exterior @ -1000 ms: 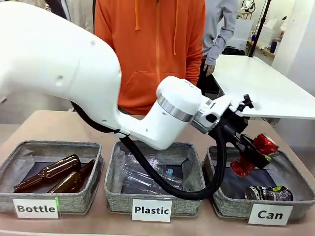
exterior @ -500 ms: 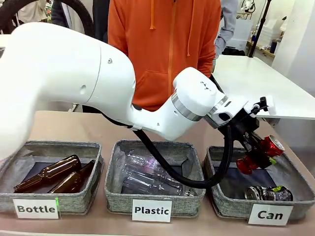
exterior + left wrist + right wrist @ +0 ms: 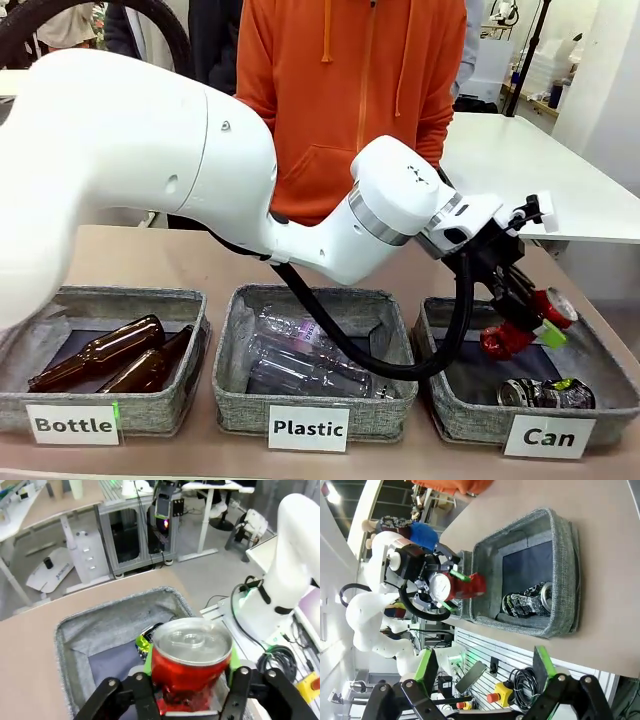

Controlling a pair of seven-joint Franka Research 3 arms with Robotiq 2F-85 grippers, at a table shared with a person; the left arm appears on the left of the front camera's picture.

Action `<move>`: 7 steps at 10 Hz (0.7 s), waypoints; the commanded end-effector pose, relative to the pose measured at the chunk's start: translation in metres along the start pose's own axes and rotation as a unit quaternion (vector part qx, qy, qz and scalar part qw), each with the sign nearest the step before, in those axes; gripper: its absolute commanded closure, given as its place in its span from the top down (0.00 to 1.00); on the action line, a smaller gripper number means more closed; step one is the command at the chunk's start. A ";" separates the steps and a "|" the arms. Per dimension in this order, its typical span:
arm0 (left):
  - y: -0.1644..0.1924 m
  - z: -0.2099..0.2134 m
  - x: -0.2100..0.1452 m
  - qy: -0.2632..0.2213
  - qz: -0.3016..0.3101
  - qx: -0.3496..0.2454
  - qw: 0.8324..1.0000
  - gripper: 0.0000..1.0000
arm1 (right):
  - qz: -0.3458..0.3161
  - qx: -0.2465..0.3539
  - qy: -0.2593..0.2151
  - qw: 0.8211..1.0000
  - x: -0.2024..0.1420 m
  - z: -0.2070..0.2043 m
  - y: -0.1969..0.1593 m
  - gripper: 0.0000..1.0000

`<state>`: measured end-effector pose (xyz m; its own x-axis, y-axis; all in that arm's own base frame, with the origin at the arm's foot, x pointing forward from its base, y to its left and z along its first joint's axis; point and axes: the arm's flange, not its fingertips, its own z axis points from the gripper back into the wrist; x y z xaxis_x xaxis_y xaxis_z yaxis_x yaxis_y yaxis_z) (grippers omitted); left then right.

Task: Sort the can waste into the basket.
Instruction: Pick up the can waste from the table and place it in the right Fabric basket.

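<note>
The left gripper (image 3: 528, 318) is standing with its jaws spread, the green pads (image 3: 148, 658) flanking a crushed red can (image 3: 520, 330) with a silver top; whether the pads are touching the can or standing just clear of it cannot be told from the left wrist view, where the can (image 3: 190, 662) is sitting between them with its pull-tab lid facing the lens. The can is hanging tilted over the grey fabric basket (image 3: 470, 415) labelled "Can" (image 3: 549, 437), above the basket's dark base and near its middle. A second can (image 3: 546, 393), silver and dark with green marks and also crushed, is lying on its side on that base toward the near right corner. The white left arm (image 3: 150, 180) is reaching across the table (image 3: 150, 262) from the left, a black cable looping below its wrist over the middle basket (image 3: 235, 400), labelled "Plastic", where clear plastic bottles (image 3: 300, 360) are lying. The basket (image 3: 30, 405) at the left, labelled "Bottle", is holding two brown glass bottles (image 3: 100, 352). A person in an orange hooded top (image 3: 350, 110) is standing at the far side. The right gripper (image 3: 482, 677) is hovering well apart from the baskets, jaws wide and holding nothing, looking sideways across at the can basket (image 3: 565, 580).
</note>
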<state>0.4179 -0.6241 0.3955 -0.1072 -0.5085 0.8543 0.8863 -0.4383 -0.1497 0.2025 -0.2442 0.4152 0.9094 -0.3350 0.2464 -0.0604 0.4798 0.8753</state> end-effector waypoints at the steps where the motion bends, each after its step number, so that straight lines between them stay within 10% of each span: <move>1: 0.002 0.009 0.010 0.004 0.006 0.022 1.000 1.00 | -0.006 -0.004 -0.002 1.000 0.005 0.002 0.001 1.00; 7: 0.004 0.094 -0.012 0.014 0.086 0.076 0.993 1.00 | 0.000 0.000 0.000 1.000 0.000 0.000 0.000 1.00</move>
<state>0.4628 -0.5818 0.4253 -0.0478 -0.5276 0.8482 0.9408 -0.3092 -0.1393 0.2023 -0.2446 0.4150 0.9091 -0.3362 0.2460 -0.0595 0.4797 0.8754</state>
